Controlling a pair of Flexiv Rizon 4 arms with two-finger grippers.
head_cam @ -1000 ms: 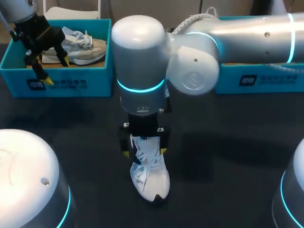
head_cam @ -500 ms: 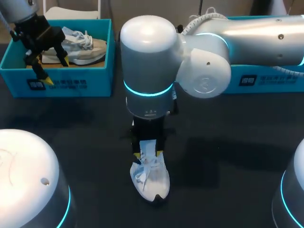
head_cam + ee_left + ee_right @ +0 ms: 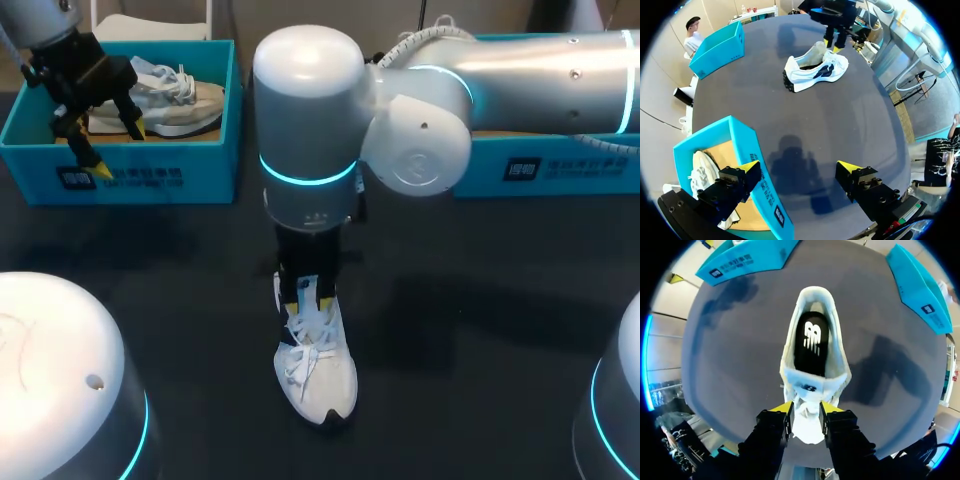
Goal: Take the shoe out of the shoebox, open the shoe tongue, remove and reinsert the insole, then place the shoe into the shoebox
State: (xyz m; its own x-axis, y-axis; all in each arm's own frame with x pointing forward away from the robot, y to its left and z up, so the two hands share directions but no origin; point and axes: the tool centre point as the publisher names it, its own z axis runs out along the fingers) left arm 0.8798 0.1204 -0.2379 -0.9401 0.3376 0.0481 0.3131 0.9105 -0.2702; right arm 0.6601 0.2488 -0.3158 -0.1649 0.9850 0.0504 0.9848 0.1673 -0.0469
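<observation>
A white shoe [image 3: 320, 375] stands on the dark table, toe toward the near edge. Its black insole [image 3: 810, 342] shows inside the opening. My right gripper [image 3: 307, 291] comes down from above at the shoe's throat, and its fingers press the white tongue [image 3: 806, 420] from both sides. Over the front wall of the left teal shoebox [image 3: 120, 180] my left gripper [image 3: 103, 142] hangs open with nothing in it. In the left wrist view that gripper [image 3: 799, 167] straddles the box wall [image 3: 752, 170], with the shoe on the table [image 3: 815, 72] far ahead.
A second white shoe [image 3: 170, 95] lies inside the left shoebox. Another teal box [image 3: 545, 165] stands at the back right under my right arm. Two white rounded robot bases sit at the near corners.
My right gripper's fingers have drawn together onto the shoe's tongue, and the wrist shifted a little over the shoe. The left arm has not moved.
</observation>
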